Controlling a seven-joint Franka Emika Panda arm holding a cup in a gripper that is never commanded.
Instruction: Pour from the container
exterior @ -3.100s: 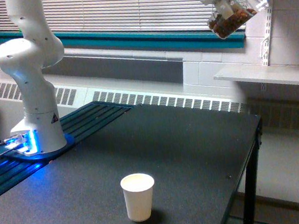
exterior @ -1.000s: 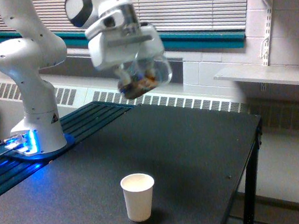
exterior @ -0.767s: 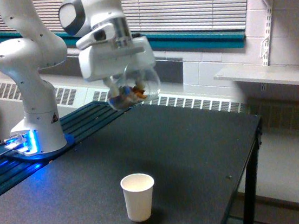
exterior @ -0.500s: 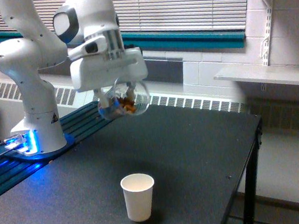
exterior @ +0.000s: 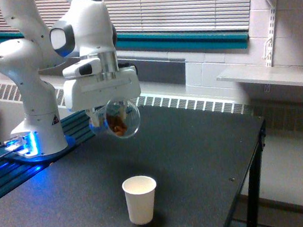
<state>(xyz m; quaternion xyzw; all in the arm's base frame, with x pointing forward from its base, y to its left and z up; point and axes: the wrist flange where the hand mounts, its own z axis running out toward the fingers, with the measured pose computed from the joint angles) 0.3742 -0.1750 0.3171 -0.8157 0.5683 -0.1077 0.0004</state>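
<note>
My gripper (exterior: 109, 117) is shut on the container (exterior: 118, 118), a small clear rounded jar with brown nut-like pieces inside. It hangs in the air, tilted, above and a little to the exterior view's left of a white paper cup (exterior: 140, 199). The cup stands upright on the dark table (exterior: 201, 157) near its front edge, its mouth open. A clear gap separates jar and cup. The fingers are mostly hidden behind the jar and the white hand.
The arm's white base (exterior: 36, 127) with a blue light stands at the exterior view's left on dark slats. The table's right edge (exterior: 259, 133) drops off to the floor. A white shelf (exterior: 268, 77) and window blinds lie behind.
The gripper with the jar has swung from the upper right down and leftward, now lower and nearer the cup. The cup has not moved.
</note>
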